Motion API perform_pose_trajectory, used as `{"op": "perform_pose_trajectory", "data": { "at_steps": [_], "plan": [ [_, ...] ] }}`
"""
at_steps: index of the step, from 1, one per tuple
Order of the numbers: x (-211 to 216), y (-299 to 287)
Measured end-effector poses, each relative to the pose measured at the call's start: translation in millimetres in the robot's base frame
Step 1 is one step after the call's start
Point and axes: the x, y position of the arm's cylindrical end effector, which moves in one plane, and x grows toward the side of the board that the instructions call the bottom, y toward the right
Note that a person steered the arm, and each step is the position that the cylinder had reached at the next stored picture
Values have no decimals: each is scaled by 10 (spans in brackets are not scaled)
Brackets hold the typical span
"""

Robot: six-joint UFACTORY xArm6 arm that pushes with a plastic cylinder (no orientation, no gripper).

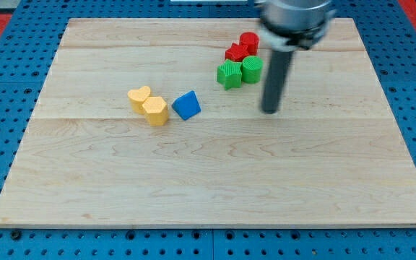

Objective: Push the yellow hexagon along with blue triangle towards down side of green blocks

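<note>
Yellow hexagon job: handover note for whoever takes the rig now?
My tip is on the board, right of the blue triangle, below-right of the green blocks, touching nothing.
Yellow hexagon sits left of the triangle, against a yellow heart.
Done: neither block is below the greens yet.
Left: get behind them on the left, push both rightward.

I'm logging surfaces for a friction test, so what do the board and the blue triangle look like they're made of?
Board: pale wood by its look, with visible grain and plank seams, matte finish. Blue triangle: probably painted wood or plastic, solid even colour, no grain showing; the view leaves it open.
</note>
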Motion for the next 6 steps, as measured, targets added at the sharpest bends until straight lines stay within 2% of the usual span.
{"op": "perform_pose_trajectory", "data": {
  "at_steps": [1, 2, 3, 6],
  "plan": [
    [391, -653],
    [242, -1612],
    [-116, -1776],
    [-115, -557]
  ]
}}
